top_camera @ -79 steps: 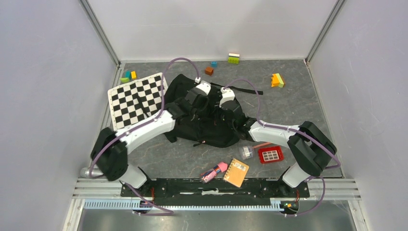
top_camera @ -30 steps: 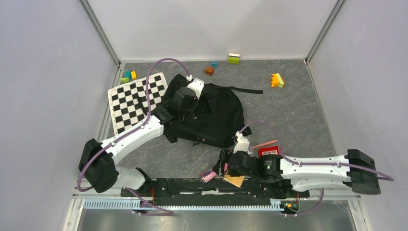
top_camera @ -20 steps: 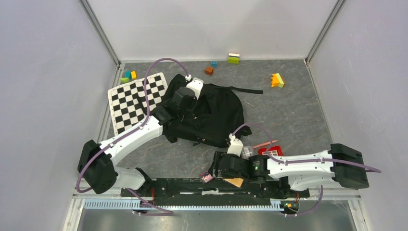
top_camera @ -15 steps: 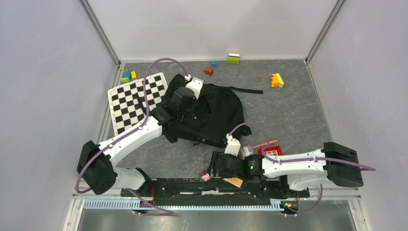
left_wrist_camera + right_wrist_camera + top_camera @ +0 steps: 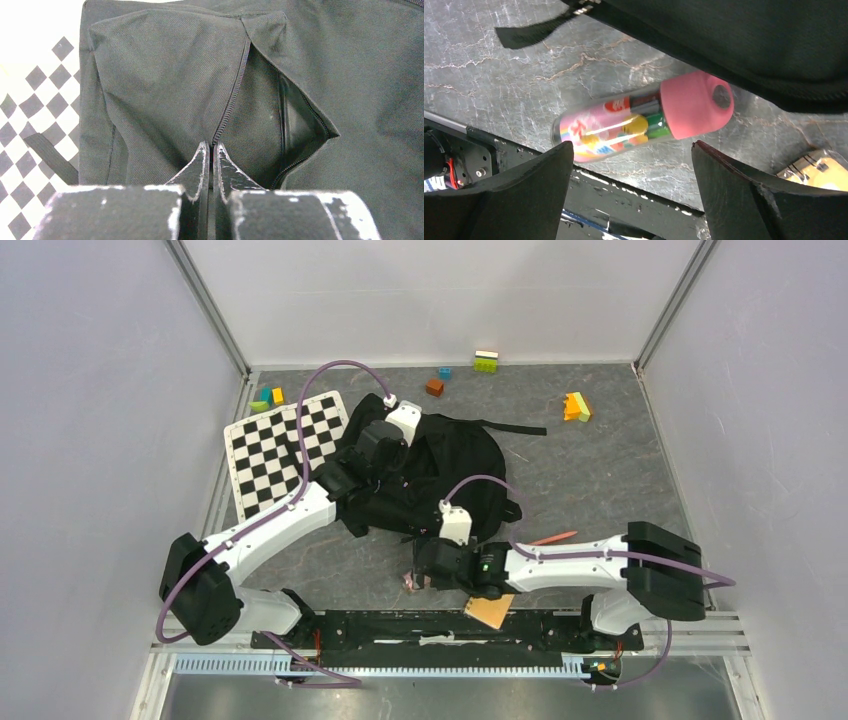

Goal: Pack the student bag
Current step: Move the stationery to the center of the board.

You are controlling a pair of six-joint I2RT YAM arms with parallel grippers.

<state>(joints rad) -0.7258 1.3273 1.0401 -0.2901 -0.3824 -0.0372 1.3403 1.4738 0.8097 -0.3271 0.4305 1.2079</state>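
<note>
The student bag, a large black backpack, lies in the middle of the table. My left gripper rests on its left part. In the left wrist view the fingertips are pressed together on the zipper seam of the student bag, and a pocket gapes open just to the right. My right gripper is open, low over the table at the bag's near edge. A clear tube with a pink cap lies just beyond the right gripper, untouched. The pink-capped tube peeks out beside the right wrist.
An orange notebook lies by the base rail and shows as the notebook on the right. An orange pencil lies behind the right arm. A checkerboard lies left of the bag. Coloured blocks sit at the back. A loose strap trails nearby.
My right arm has swung left from over the notebook to the pink-capped tube by the bag's near edge, jaws wide. The left arm and the bag have stayed put.
</note>
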